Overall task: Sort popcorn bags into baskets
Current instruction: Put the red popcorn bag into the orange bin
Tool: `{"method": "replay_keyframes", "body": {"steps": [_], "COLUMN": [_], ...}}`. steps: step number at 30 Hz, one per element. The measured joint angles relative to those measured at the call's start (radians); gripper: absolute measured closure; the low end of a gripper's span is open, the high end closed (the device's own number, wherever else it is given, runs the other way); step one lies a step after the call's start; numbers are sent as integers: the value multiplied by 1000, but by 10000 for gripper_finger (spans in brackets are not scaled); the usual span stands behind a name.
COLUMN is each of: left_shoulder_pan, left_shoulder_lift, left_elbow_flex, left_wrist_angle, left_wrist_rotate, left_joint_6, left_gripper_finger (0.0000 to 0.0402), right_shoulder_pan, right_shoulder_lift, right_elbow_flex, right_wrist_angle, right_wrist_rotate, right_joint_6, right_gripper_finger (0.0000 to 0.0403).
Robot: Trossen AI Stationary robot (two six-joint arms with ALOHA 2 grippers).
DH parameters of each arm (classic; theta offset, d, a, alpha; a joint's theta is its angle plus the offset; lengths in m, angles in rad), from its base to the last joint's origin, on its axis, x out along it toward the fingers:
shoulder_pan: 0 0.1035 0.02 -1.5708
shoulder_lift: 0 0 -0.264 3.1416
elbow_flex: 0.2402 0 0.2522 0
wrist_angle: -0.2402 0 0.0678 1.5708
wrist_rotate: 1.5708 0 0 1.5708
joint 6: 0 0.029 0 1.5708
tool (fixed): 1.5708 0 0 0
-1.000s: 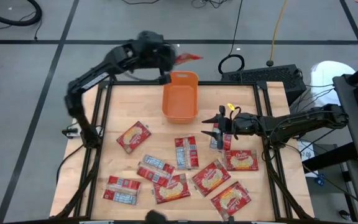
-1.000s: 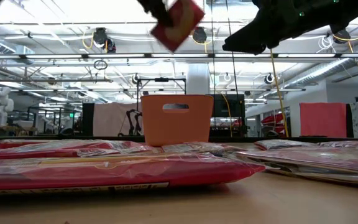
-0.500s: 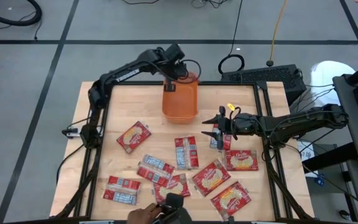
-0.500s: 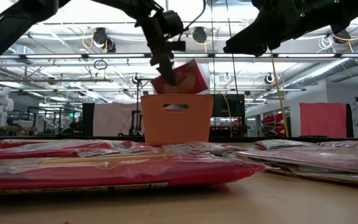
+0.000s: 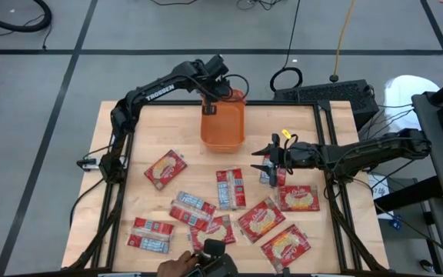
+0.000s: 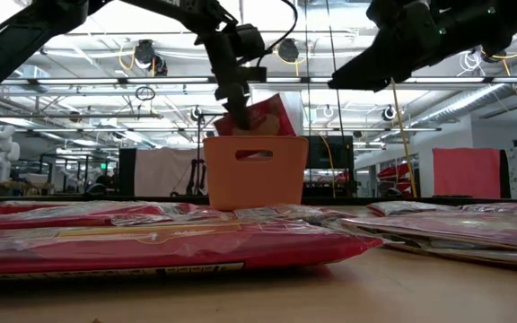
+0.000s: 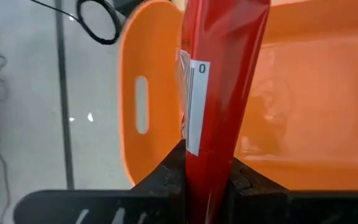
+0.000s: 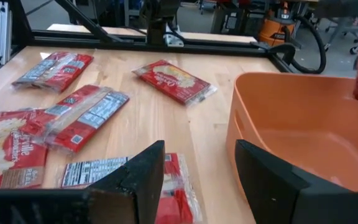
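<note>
The left gripper [image 6: 238, 115] pinches a popcorn bag [image 6: 260, 117] on end, long axis tilted off vertical, its lower end dipping into the orange basket [image 5: 223, 123] at upper centre of the high view. Right of centre, the right gripper [image 5: 266, 165] hovers with jaws apart over a bag. Other bags [image 5: 229, 188] lie flat across the lower half of the table [image 5: 152, 131], whose upper left stays bare.

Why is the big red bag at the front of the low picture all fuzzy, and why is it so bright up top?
In the low view, the nearest popcorn bag lies too close to the lens to be sharp, while the orange basket farther back looks crisp. Ceiling lights glare white behind the arms, turning them into dark shapes. In the left wrist view, the held bag runs up the middle of the picture, close and slightly soft.
</note>
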Motion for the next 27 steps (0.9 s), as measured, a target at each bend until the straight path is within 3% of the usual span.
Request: {"method": "replay_keyframes", "body": {"steps": [7, 20, 27], "left_shoulder_pan": [-8, -14, -14], "left_shoulder_lift": [46, 109, 108], "left_elbow_flex": [-1, -2, -2], "left_wrist_angle": [-20, 9, 122], "left_wrist_rotate": [-4, -88, -115], "left_joint_6": [19, -13, -16], "left_gripper_finger": [355, 301, 264], "right_shoulder_pan": [0, 21, 21], "right_shoulder_lift": [0, -11, -25], "right_elbow_flex": [-15, -15, -15], "right_wrist_angle": [8, 13, 17], "right_wrist_rotate": [0, -2, -1], "right_joint_6": [18, -23, -36], "right_gripper_finger": [216, 216, 216]}}
